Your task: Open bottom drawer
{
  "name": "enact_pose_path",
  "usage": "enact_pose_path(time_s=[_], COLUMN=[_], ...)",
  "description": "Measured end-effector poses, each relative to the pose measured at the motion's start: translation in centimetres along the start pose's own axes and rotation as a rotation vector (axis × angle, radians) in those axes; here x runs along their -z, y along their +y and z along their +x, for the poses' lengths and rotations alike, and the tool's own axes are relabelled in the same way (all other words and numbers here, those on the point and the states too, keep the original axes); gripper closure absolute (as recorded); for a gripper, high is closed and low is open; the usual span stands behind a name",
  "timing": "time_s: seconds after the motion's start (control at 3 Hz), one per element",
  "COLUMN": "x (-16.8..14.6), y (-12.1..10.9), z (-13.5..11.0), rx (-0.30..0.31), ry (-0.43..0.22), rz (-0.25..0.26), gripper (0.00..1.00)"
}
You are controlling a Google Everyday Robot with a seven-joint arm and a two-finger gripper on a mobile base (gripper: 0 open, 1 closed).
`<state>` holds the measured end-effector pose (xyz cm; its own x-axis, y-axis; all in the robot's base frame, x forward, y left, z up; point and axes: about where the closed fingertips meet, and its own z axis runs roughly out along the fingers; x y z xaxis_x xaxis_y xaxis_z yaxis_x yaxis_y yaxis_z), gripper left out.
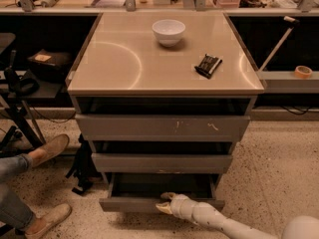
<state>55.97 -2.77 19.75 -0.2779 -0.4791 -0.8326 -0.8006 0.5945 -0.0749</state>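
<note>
The bottom drawer is the lowest of three grey drawers in the cabinet. It stands pulled out a little further than the two above, and its shallow dark tray shows. My gripper is at the top edge of the drawer's front, just right of its middle, at the end of my white arm, which comes in from the lower right. The middle drawer and the top scratched drawer sit above it.
A white bowl and a small black object lie on the cabinet top. A person's legs and shoes are on the floor at left, beside a black stand. A shelf with a tape roll is at right.
</note>
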Motion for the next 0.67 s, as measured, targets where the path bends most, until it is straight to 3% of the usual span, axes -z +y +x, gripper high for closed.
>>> enact_pose_path(time_s=[0.33, 0.67], x=[0.6, 2.5], y=[0.9, 1.3], z=[-0.2, -0.5], rx=[0.033, 0.118], ry=[0.062, 0.169], rz=[-0.012, -0.008], gripper=[1.00, 1.00])
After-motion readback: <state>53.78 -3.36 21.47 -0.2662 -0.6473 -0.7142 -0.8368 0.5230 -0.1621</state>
